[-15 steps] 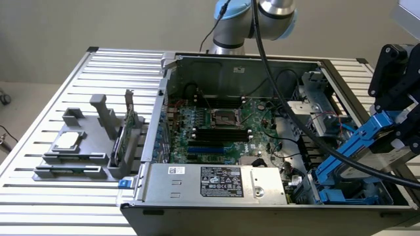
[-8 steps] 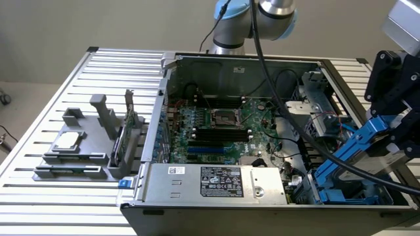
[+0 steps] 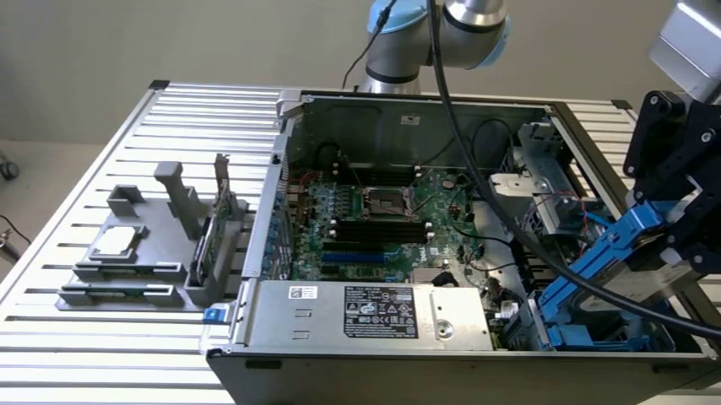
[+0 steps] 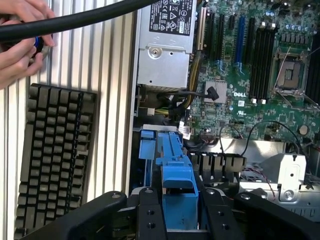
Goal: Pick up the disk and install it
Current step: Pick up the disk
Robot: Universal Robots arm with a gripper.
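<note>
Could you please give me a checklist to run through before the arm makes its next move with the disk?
1. Grip on disk: ok; the fingers clamp the blue-railed disk.
2. Disk seated in the drive bay: not ok; it hangs tilted above the bay.
3. Case open: ok; the board is exposed.
4. People clear: not ok; a person's hand is near the keyboard.
5. Black cable free of snags: cannot tell.

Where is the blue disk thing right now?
The disk is at the exterior view's right, held tilted in the gripper above the drive bay of the open computer case.
</note>
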